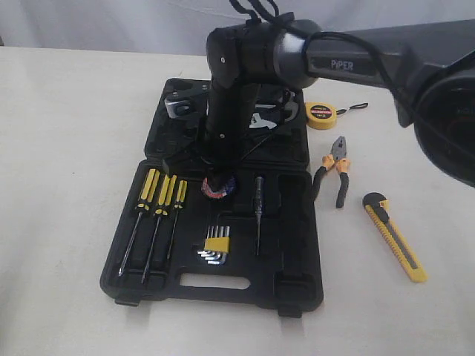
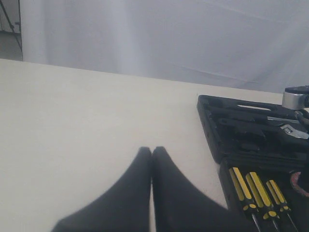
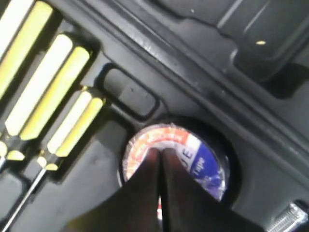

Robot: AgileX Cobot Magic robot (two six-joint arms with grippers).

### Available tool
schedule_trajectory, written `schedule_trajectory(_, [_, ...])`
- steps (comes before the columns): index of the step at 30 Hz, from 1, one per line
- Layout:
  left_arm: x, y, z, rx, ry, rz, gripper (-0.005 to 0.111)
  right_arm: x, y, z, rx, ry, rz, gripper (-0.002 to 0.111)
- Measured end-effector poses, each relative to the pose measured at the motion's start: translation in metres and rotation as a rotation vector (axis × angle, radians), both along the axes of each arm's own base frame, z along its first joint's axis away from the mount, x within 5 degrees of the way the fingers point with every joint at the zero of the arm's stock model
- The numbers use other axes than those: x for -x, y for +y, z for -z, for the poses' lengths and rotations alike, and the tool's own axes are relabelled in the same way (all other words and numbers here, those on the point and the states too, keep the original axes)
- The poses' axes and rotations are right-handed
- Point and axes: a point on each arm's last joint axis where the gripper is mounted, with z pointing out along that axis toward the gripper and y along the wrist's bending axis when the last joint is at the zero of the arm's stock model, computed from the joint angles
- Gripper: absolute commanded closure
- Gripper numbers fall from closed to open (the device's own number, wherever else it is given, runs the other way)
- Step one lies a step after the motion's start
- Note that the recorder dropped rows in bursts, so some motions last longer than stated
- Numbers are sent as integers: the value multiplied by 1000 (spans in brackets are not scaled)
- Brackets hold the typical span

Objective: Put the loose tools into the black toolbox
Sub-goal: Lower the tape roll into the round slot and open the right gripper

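Note:
The black toolbox [image 1: 291, 215] lies open in the middle of the table. The black tape roll [image 1: 218, 186] with its blue-white label sits in a round recess [image 3: 207, 162] of the near half. My right gripper [image 1: 216, 176] stands straight over it, jaws shut [image 3: 159, 152], tips just above the label with nothing between them. The yellow tape measure [image 1: 322, 115], orange-handled pliers [image 1: 334, 174] and yellow-black utility knife [image 1: 393, 236] lie on the table right of the case. My left gripper [image 2: 152, 151] is shut and empty above bare table, left of the toolbox [image 2: 251, 130].
Three yellow-black screwdrivers [image 1: 159, 208] and a yellow-clipped hex key set [image 1: 216, 244] rest in their recesses in the near half. A thin tester screwdriver [image 1: 258, 215] lies beside them. The right arm [image 1: 349, 63] reaches in over the far half of the case.

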Motion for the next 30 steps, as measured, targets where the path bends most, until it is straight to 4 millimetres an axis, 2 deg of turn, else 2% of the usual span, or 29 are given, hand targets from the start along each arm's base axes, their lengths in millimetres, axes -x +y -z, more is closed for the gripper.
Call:
schedule_trajectory(7, [0, 0, 0, 0, 0, 0, 107, 0, 0, -7, -8, -13, 0, 109])
schedule_trajectory(14, [0, 0, 0, 0, 0, 0, 107, 5, -4, -48, -35, -84, -8, 109])
schedule_trajectory(17, [0, 0, 0, 0, 0, 0, 107, 6, -7, -54, -16, -86, -13, 109])
schedule_trajectory(20, [0, 0, 0, 0, 0, 0, 107, 7, -9, -48, 15, -65, 0, 109])
schedule_trajectory(26, [0, 0, 0, 0, 0, 0, 107, 6, -10, -9, 75, 9, 7, 109])
schedule_trajectory(30, [0, 0, 0, 0, 0, 0, 107, 5, -9, -6, 71, 2, 10, 109])
